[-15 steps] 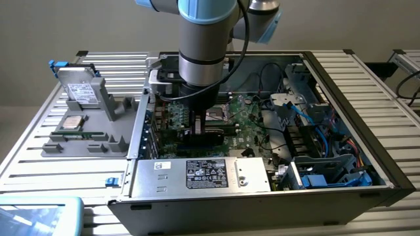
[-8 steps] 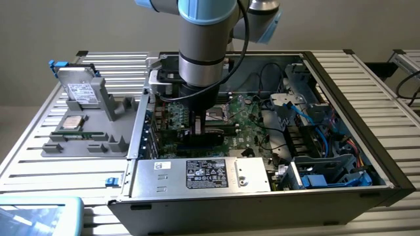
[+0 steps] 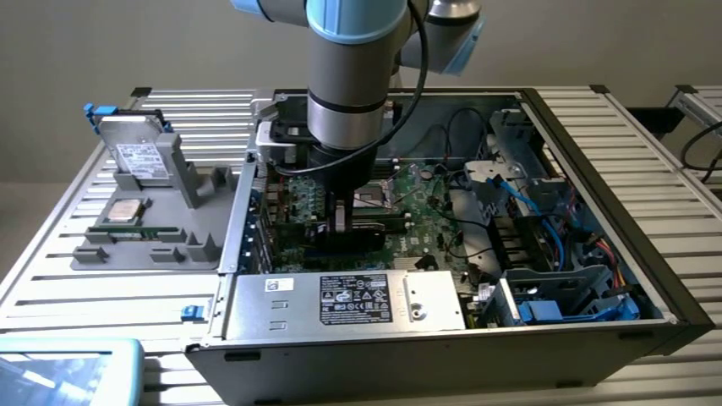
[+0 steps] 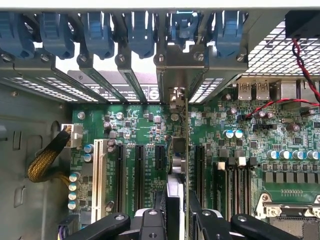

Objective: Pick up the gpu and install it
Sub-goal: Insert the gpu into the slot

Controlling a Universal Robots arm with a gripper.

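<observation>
Gripping the gpu (image 4: 181, 165) edge-on, the pincer (image 4: 177, 220) holds it upright over the motherboard (image 4: 145, 125), slots at nine o'clock.

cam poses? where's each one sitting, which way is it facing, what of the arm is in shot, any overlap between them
Exterior view: off the arm, above and in front of the open PC case, looking down into it; the arm's lower links reach in.
Wrist view: on the wrist, facing the motherboard and rear slot brackets; the pincer grips the gpu, seen edge-on.
Shared: motherboard, case interior, pincer.
</observation>
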